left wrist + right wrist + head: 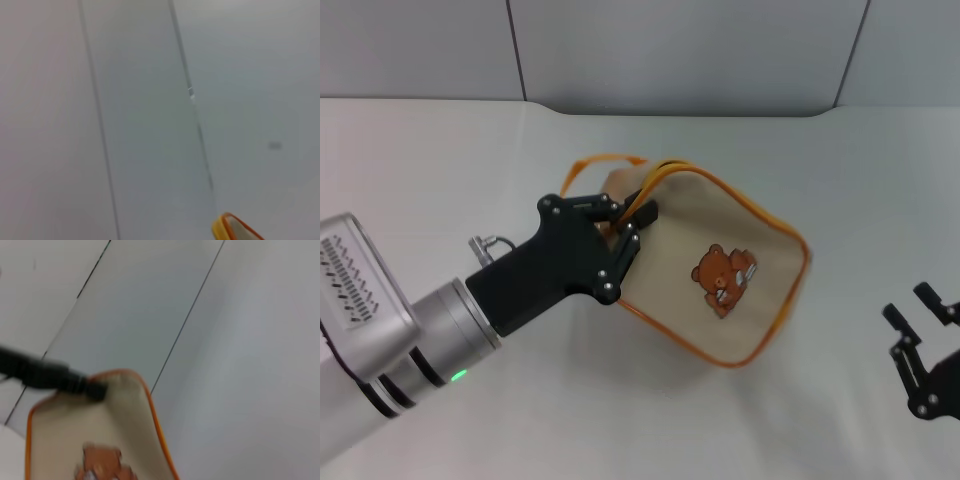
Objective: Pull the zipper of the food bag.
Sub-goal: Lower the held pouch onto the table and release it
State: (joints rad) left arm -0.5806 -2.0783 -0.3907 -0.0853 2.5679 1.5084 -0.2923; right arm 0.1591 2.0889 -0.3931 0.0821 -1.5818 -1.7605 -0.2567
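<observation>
The cream-beige food bag [720, 300] with orange piping and a brown bear print [723, 278] lies tilted on the white table. My left gripper [638, 215] is at its upper left end, shut on the orange-trimmed edge where the zipper runs. The metal pull tab is hidden by the fingers. The orange strap handle [595, 163] loops out behind the gripper. The right wrist view shows the bag [115, 435] with the left gripper's dark fingers [75, 382] on its edge. An orange corner of the bag [227, 227] shows in the left wrist view. My right gripper [908, 302] is nearly shut and moving at the lower right.
The white table [440, 170] ends at a grey panelled wall [670, 50] at the back. The left arm's silver forearm [380, 320] crosses the lower left.
</observation>
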